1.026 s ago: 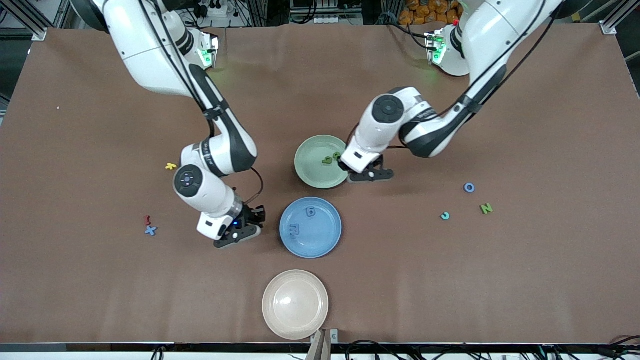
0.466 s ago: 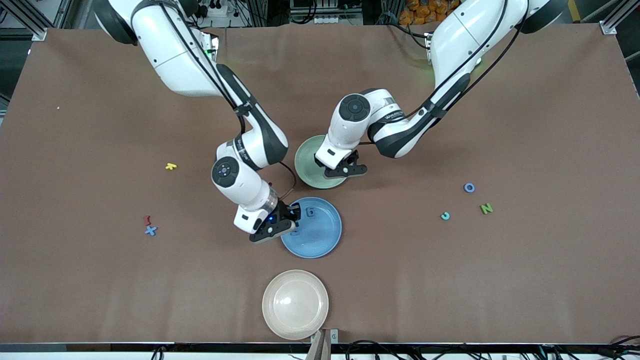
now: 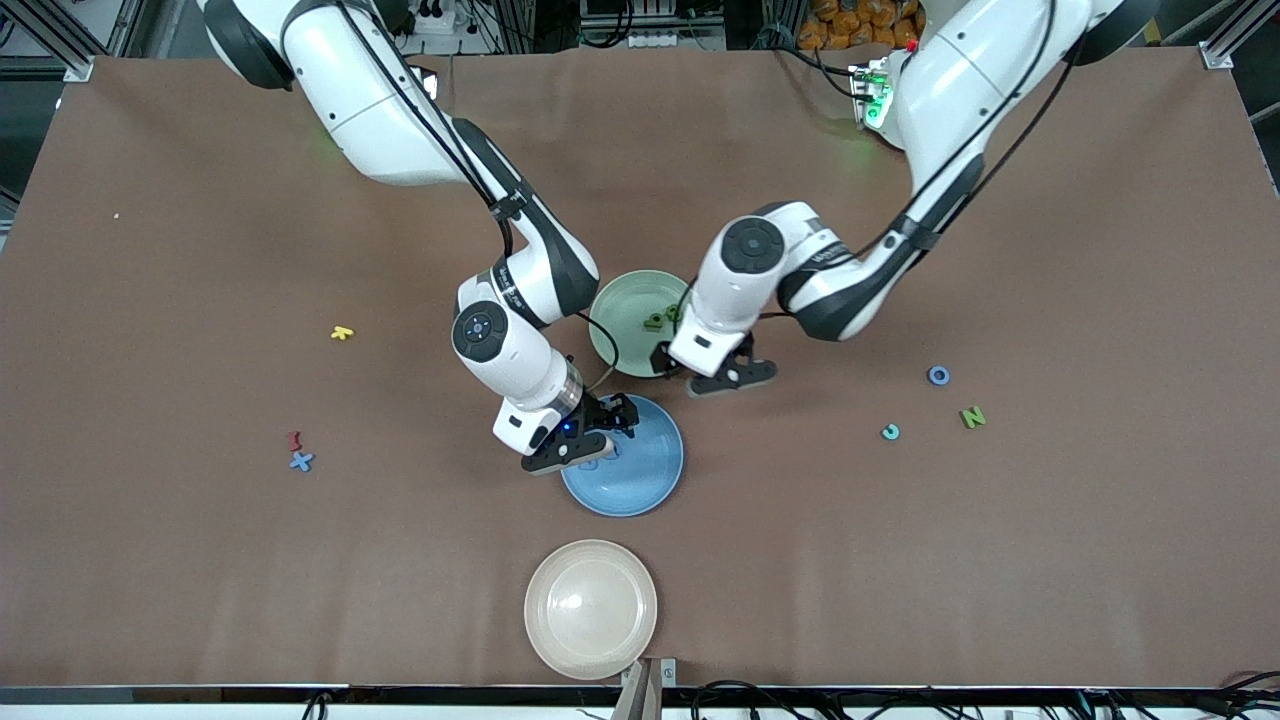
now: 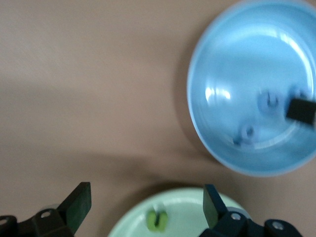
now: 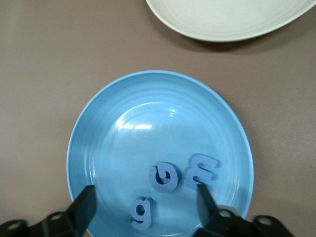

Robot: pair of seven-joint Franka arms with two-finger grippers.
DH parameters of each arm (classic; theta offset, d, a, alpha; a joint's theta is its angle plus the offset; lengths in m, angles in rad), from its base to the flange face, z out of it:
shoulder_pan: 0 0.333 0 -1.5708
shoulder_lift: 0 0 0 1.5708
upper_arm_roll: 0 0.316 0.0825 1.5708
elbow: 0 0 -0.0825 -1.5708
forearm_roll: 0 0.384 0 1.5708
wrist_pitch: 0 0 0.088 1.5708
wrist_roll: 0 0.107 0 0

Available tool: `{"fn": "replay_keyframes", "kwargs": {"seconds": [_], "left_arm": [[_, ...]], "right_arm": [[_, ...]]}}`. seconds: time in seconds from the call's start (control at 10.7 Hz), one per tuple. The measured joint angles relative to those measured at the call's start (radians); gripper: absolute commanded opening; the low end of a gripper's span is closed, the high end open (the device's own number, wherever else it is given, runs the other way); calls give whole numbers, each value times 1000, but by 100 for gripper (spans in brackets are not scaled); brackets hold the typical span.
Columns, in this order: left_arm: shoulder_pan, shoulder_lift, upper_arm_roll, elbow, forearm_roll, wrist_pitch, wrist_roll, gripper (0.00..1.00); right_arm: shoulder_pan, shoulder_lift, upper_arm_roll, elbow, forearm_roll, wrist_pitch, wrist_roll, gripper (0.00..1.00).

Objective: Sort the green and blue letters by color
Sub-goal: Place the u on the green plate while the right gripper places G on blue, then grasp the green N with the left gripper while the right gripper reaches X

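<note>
1. While both arms hang over the plates, the brown table [image 3: 1000,560] carries three: a cream plate [image 3: 590,608] nearest the camera, a blue plate [image 3: 645,470] above it in the front view, and a green plate [image 3: 625,310] farthest.
2. Right gripper [image 5: 143,210]: over the blue plate's rim, jaws spread and empty. Three blue pieces [image 5: 168,177] lie on the plate beneath it.
3. Left gripper [image 4: 145,205]: over the green plate's edge, jaws spread and empty. Green pieces lie on the plate.
4. Both drops look done; each gripper should rise straight up, so the fingers do not drag pieces off.
5. Unsorted: blue X [image 3: 301,461] toward the right arm's end; blue O [image 3: 938,375] and green N [image 3: 973,417] toward the left arm's end.
</note>
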Motion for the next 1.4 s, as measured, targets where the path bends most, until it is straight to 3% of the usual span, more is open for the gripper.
{"fn": "replay_keyframes", "kwargs": {"seconds": [0.19,0.47,0.75,1.03,1.4], "left_arm": [[86,-20,4,2,3,-4,97,100],[256,-28,9,2,4,-11,310,100],[404,-28,11,-3,5,-54,521,100],[521,-24,14,-28,83,-59,582,99],[671,-24,13,-88,90,-63,614,94]], "right_arm": [[-11,-2,-5,13,0,-17,0,100],[-91,-26,-13,27,-46,-162,-132,100],[-227,-63,-20,29,-64,-261,-463,100],[-341,-87,-36,29,-69,-350,-813,100],[-487,-120,-66,26,-186,-473,-1179,100]]}}
